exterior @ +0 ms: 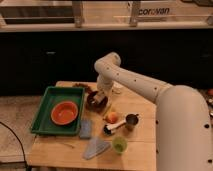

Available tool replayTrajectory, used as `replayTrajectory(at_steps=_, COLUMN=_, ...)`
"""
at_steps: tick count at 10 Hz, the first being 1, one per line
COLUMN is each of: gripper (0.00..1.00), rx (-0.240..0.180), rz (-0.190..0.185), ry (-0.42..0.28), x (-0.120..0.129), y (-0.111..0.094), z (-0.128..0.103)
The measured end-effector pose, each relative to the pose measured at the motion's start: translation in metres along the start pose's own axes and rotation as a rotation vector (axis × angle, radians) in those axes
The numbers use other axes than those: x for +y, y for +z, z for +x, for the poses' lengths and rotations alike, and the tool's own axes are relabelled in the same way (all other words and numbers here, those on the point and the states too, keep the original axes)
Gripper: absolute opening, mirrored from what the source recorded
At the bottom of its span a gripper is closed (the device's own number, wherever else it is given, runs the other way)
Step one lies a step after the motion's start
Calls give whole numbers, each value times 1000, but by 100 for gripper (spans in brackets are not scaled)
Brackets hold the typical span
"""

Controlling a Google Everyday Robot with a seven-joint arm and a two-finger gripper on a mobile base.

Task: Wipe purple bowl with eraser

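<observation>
The dark purple bowl [96,101] sits on the wooden table [60,150] just right of the green tray. My gripper [100,96] is down at the bowl, over its inside, on the end of the white arm [125,77] that reaches in from the right. The eraser is hidden at the gripper; I cannot make it out.
A green tray [44,107] holds an orange bowl [65,112]. A blue sponge [85,128], grey cloth [96,147], green cup [119,144], orange fruit [113,117], metal cup [132,120] and dark scoop [114,128] lie in front of the bowl. A white cup [117,88] stands behind.
</observation>
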Motion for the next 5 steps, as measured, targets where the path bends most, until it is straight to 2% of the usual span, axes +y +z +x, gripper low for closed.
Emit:
replayTrajectory(at_steps=2, gripper=2, rx=13, rz=1, ry=-13, x=-15, y=2, z=8)
replayTrajectory(at_steps=5, gripper=2, rx=10, rz=-5, ry=-58, x=-45, y=7, z=0)
